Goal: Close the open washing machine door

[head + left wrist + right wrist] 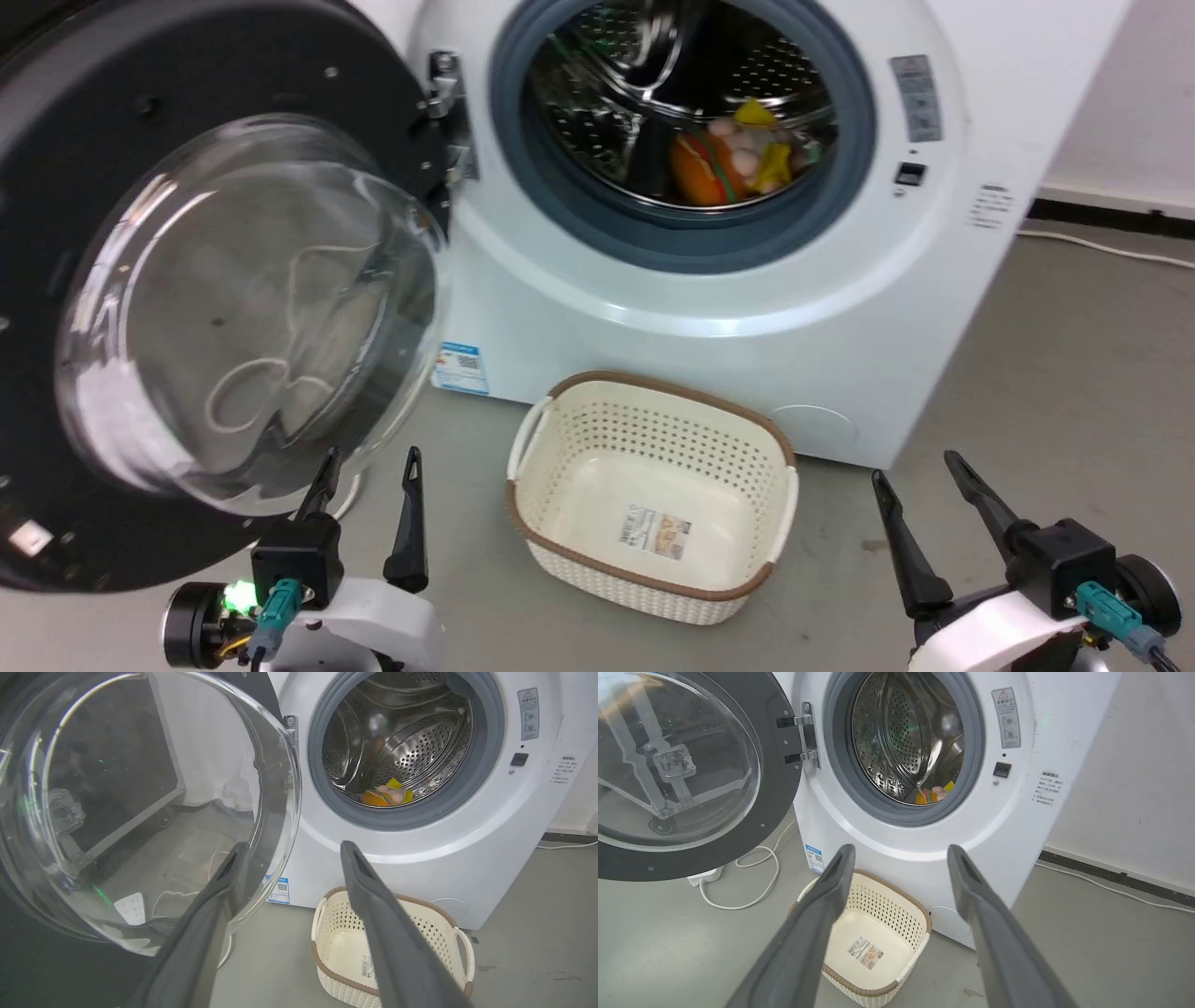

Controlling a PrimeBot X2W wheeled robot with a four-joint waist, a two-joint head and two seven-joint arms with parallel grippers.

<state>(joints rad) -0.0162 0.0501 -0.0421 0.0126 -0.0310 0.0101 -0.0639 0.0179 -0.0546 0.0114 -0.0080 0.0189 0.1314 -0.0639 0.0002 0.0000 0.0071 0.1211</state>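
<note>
Grey floor [1046,373] before a white washing machine [709,355]: nearest, left gripper [372,453] and right gripper [914,465], both spread and empty; cream basket [644,385] at the machine's foot. Washing machine door [56,112] hangs wide open at the machine's left, the left gripper just beside its lower rim. Step judged: approach, with no push begun; the next move likely needs the left gripper behind the door's free edge, sweeping it toward the drum opening [681,121].

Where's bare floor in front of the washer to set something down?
Widest bare patch: grey floor right of the cream perforated plastic basket, bordered by the white washing machine and the wall. Narrower strip between basket and the glossy black round glass-windowed door. Crowded under the door: white cable, and the left gripper close beside its glass.
</note>
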